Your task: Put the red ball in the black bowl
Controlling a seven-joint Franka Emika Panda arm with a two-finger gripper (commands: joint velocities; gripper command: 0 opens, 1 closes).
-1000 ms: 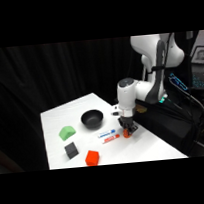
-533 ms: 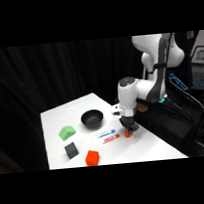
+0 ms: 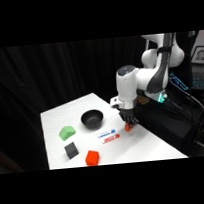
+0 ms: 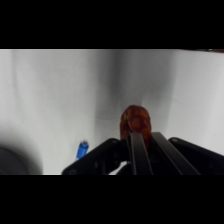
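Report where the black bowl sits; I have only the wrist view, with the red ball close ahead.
Observer: In the side view the black bowl stands on the table, apart from the gripper, toward the picture's left.
Operator: Say what lies between them.
Observer: A red-and-white marker, lying slightly nearer the camera than that line.
Operator: Name what is past the bowl.
Observer: A green block, left of the bowl.

Your side view looks across and down on the whole table. Your wrist view sits close above it; both share the red ball.
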